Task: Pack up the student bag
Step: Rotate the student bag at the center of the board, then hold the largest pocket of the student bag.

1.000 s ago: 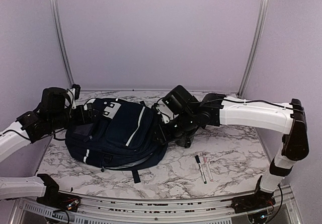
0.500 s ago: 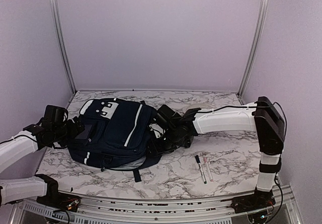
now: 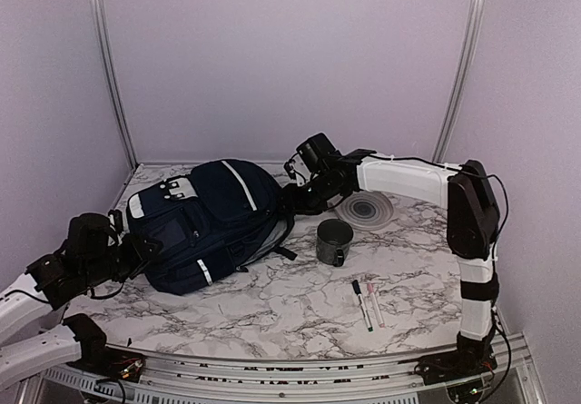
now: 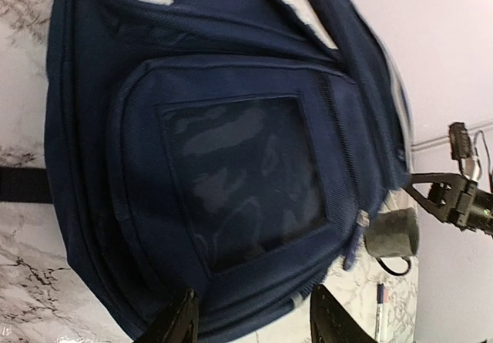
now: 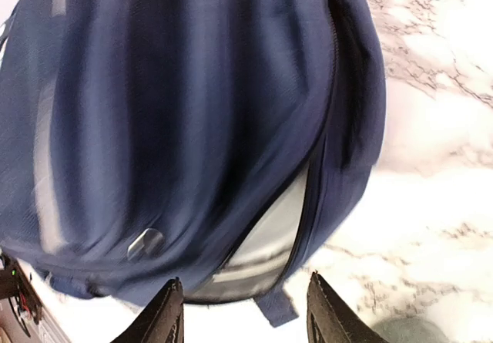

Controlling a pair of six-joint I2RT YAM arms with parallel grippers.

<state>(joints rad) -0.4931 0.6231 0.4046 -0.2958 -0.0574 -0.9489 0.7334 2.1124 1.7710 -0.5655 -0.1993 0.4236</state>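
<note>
The student bag [image 3: 213, 218] lies on the marble table, navy with white stripes, its top end pointing to the back right. In the right wrist view the student bag [image 5: 177, 112] shows a part-open zipper with light grey lining [image 5: 269, 243]. My right gripper [image 3: 295, 200] is at that top end; the right gripper [image 5: 246, 279] stands open, and the bag's edge with a small fabric tab lies between its tips. My left gripper [image 3: 136, 245] is at the bag's lower left end. There the left gripper [image 4: 254, 289] has its fingers apart, and the edge of the student bag [image 4: 231, 166] lies between them.
A dark mug [image 3: 334, 241] stands just right of the bag, with a grey round plate [image 3: 366, 211] behind it. Two markers [image 3: 365, 304] lie near the front right. Purple walls close off the back and both sides.
The bag has swung round, its top now toward the back right. The right arm pulled back, uncovering the mug and plate. The left arm has sunk lower at the bag's end.
</note>
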